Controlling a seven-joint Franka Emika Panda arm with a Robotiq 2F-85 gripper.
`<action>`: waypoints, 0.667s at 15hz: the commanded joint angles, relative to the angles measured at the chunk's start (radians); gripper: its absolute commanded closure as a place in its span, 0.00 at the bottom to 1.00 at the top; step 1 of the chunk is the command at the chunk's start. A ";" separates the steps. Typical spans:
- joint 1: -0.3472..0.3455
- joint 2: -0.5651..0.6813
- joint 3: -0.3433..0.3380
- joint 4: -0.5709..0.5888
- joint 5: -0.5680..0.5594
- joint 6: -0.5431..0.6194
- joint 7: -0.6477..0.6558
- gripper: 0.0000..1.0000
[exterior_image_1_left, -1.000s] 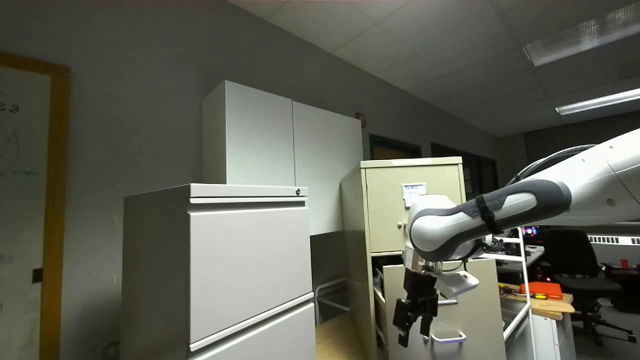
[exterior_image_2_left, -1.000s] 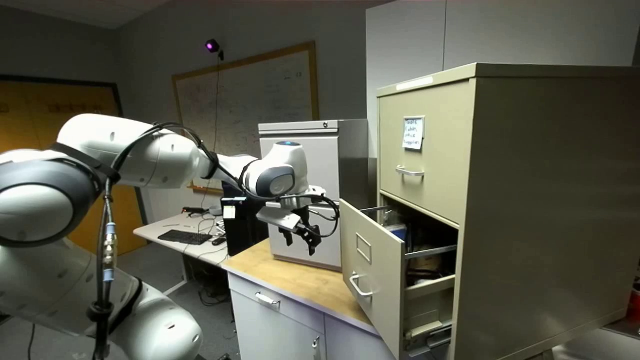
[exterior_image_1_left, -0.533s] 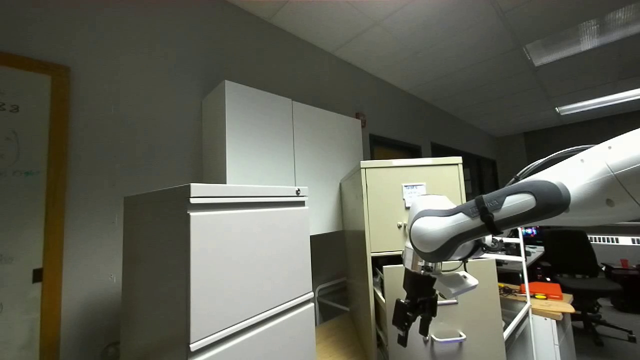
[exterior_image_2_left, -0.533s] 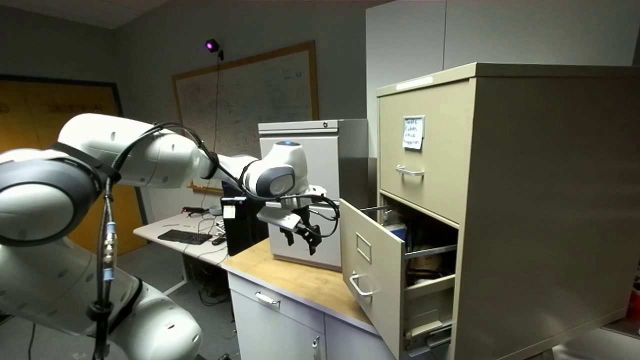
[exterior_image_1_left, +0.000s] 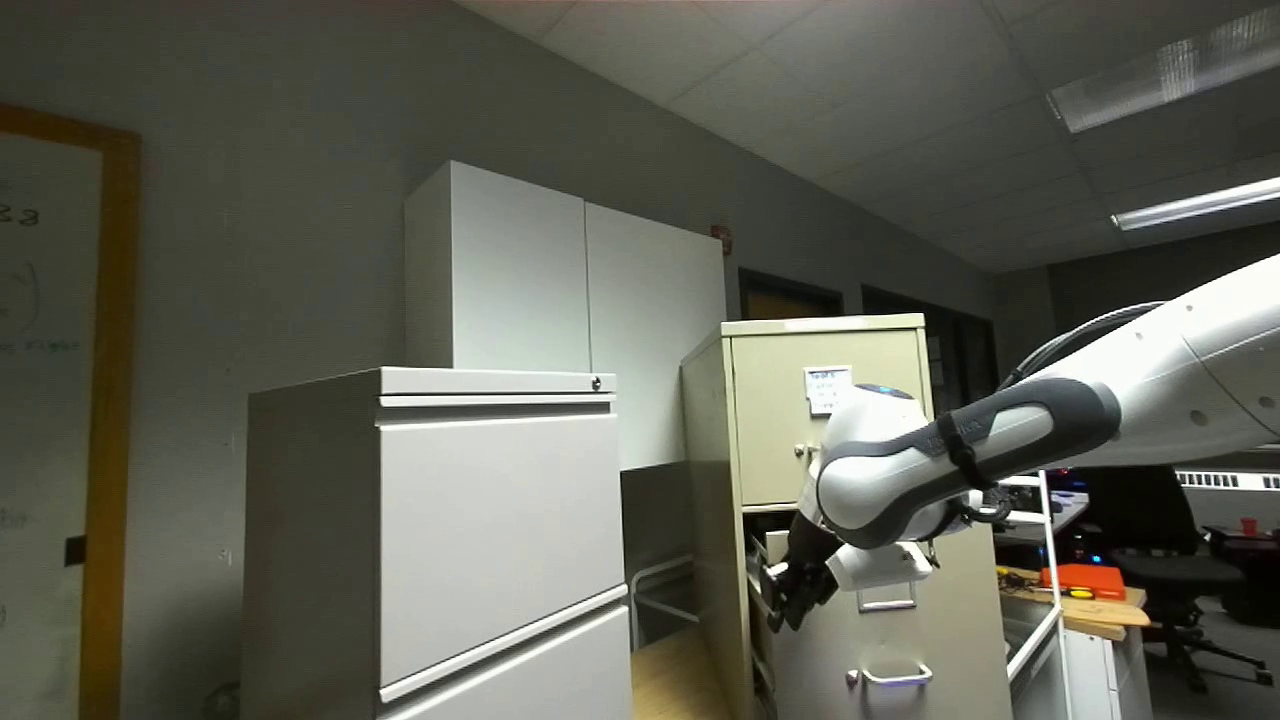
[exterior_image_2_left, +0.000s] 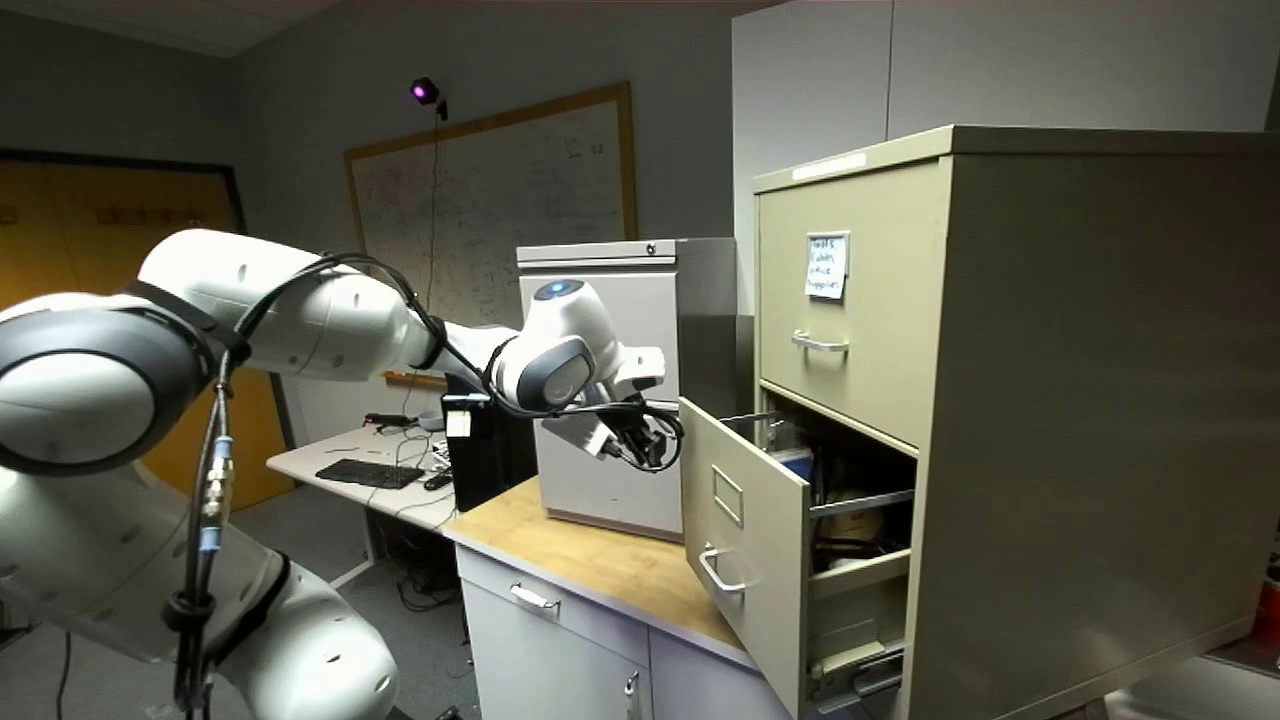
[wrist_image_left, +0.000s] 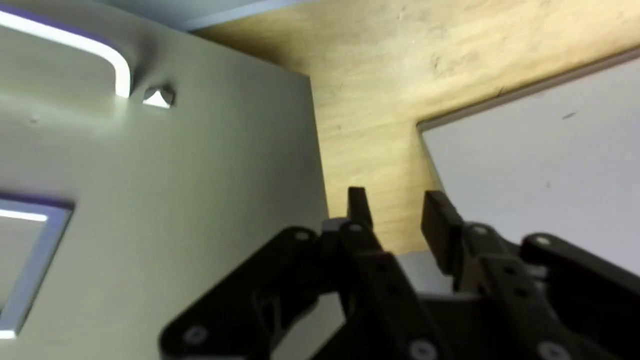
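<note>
My black gripper (wrist_image_left: 395, 197) stands partly open, with only the wooden counter (wrist_image_left: 370, 115) visible behind the gap between its fingers. The beige drawer front (wrist_image_left: 225, 150) fills the left of the wrist view, and one fingertip appears beside its edge. Whether they touch I cannot tell. In an exterior view the gripper (exterior_image_2_left: 648, 440) hangs tilted near the upper edge of the pulled-out drawer (exterior_image_2_left: 755, 540), which has a metal handle (exterior_image_2_left: 718, 570). The gripper (exterior_image_1_left: 785, 605) also shows in front of that drawer front (exterior_image_1_left: 950, 630).
The beige filing cabinet (exterior_image_2_left: 1080, 400) holds the drawer, with items such as a blue one (exterior_image_2_left: 797, 463) inside. A light grey cabinet (exterior_image_2_left: 600, 320) stands on the wooden counter (exterior_image_2_left: 570, 545). A desk (exterior_image_2_left: 330, 445) with a keyboard (exterior_image_2_left: 370, 473) lies beyond the arm.
The gripper has tilted from pointing down, rising and swinging toward the drawer's upper edge. Its fingers have drawn closer together. The drawer has not moved.
</note>
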 joint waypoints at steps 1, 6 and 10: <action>-0.103 0.033 0.049 -0.004 -0.039 0.157 0.127 0.95; -0.250 0.061 0.102 -0.007 -0.110 0.200 0.281 1.00; -0.307 0.102 0.145 0.009 -0.112 0.295 0.427 1.00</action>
